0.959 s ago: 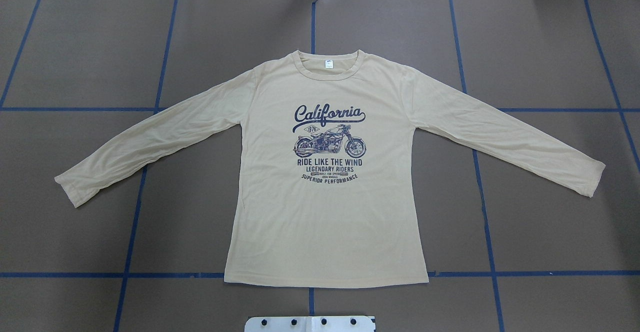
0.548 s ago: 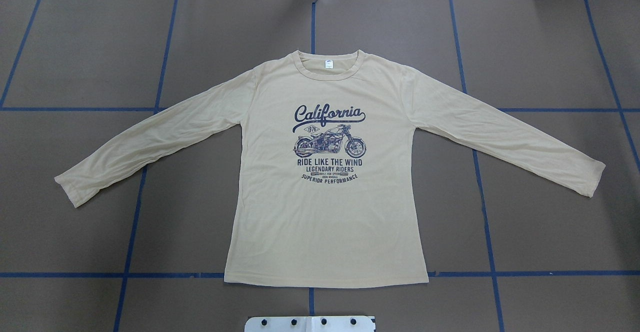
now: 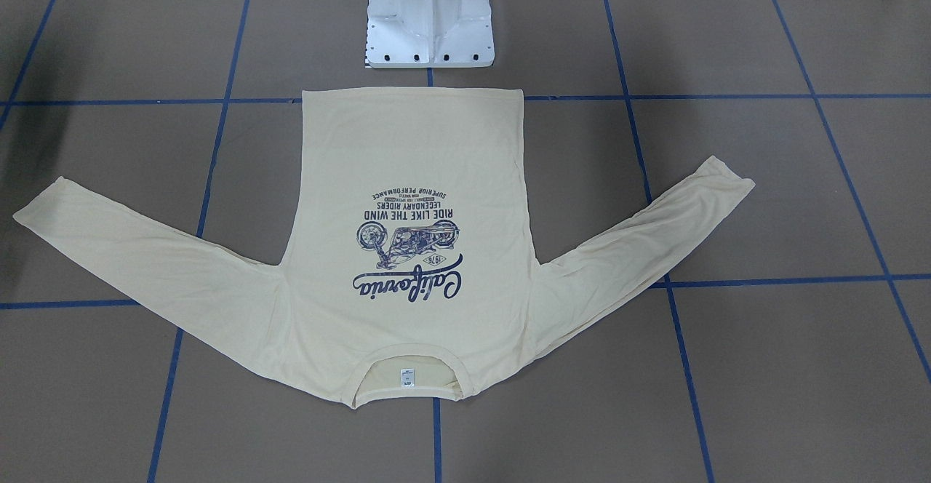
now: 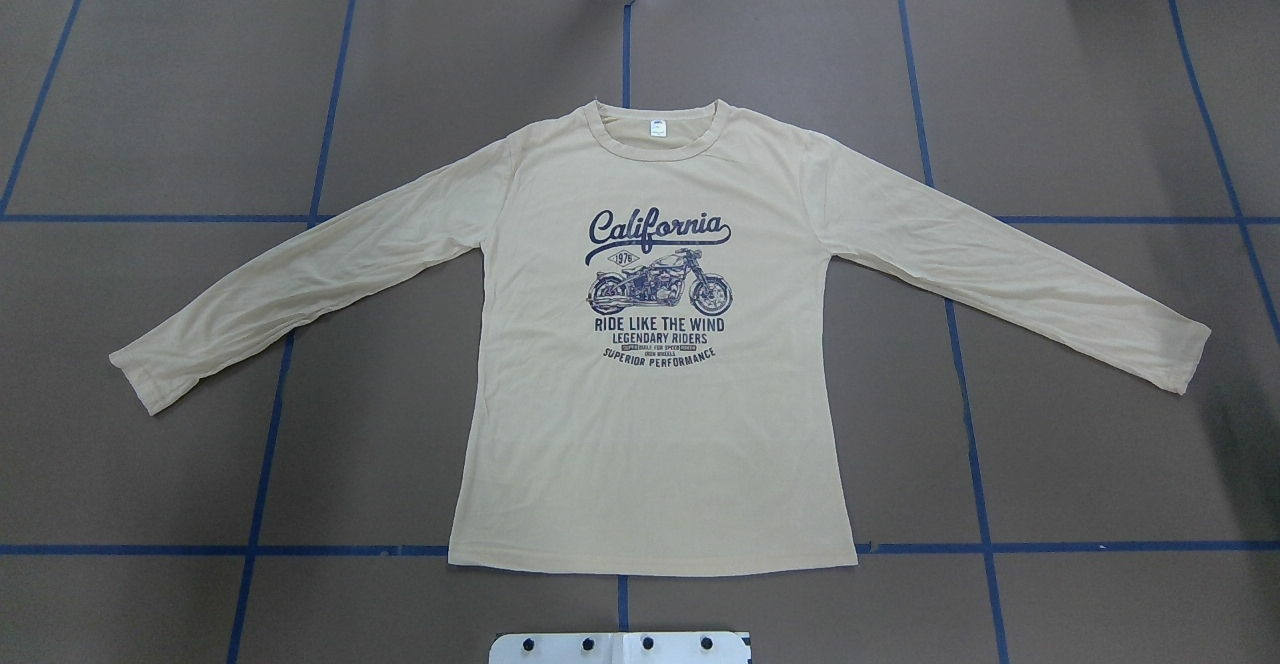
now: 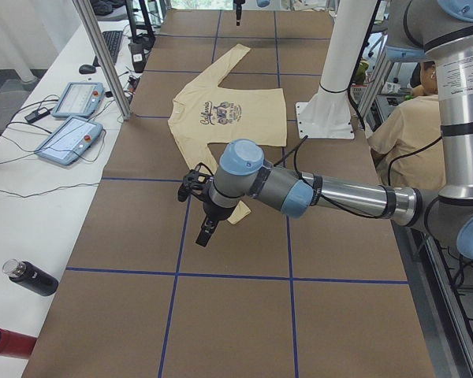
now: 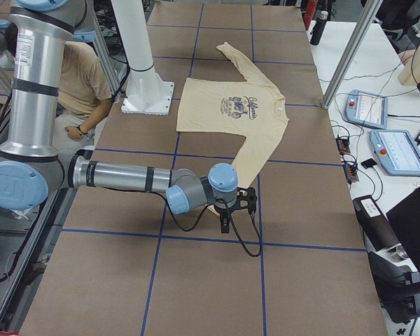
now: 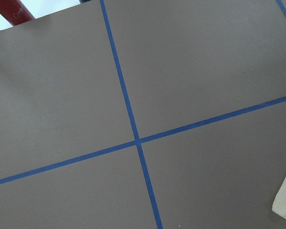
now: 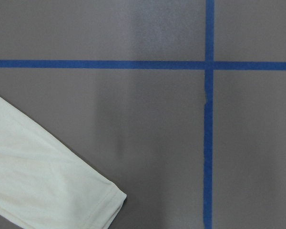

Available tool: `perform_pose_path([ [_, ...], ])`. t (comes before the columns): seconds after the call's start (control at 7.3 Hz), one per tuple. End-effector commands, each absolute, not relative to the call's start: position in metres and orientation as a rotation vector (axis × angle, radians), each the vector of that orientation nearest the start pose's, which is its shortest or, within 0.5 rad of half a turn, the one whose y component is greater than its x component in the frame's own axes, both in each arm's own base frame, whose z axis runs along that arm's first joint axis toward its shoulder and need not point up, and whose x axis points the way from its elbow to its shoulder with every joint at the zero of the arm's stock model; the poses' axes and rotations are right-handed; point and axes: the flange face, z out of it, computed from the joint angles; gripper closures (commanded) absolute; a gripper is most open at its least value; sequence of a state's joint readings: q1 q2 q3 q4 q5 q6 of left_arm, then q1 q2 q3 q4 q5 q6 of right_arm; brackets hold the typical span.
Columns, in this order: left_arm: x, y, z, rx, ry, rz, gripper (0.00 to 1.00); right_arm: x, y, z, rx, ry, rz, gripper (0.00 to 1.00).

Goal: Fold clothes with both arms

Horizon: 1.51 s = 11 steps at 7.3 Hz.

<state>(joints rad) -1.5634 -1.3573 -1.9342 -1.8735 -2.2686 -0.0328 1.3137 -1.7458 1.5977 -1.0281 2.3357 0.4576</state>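
The clothes are one pale cream-yellow long-sleeved shirt that lies flat and face up, sleeves spread, its navy "California" motorcycle print showing. My left arm reaches out over the table; the left gripper hangs just past the end of the near sleeve, and it is open. My right arm does the same at the other end, with the right gripper just beyond that sleeve's end, open. That sleeve's cuff fills a corner of the right wrist view.
The white pedestal base stands behind the shirt's hem. Blue tape lines cross the brown table. Teach pendants, a black bottle and a red one lie on the side bench. A seated person is beside the robot.
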Motion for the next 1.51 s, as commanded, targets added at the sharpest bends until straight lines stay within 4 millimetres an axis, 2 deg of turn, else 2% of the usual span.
perform_pose_path([
  [0.0,-0.066,-0.416,0.547,0.415,0.699,0.134,0.0,-0.087,-0.431,0.681,0.076,-0.883,0.161,0.04],
  [0.27,-0.066,-0.416,0.547,0.417,0.698,0.136,0.0,-0.093,-0.43,0.682,0.053,-0.893,0.206,0.04],
  [0.55,-0.066,-0.416,0.544,0.42,0.698,0.137,0.0,-0.103,-0.455,0.686,0.075,-0.906,0.197,0.04],
  [0.82,-0.066,-0.416,0.543,0.422,0.698,0.138,0.0,-0.114,-0.465,0.682,0.078,-0.918,0.17,0.07],
  [1.37,-0.066,-0.416,0.541,0.428,0.698,0.14,0.0,-0.124,-0.453,0.694,0.047,-0.934,0.141,0.11],
])
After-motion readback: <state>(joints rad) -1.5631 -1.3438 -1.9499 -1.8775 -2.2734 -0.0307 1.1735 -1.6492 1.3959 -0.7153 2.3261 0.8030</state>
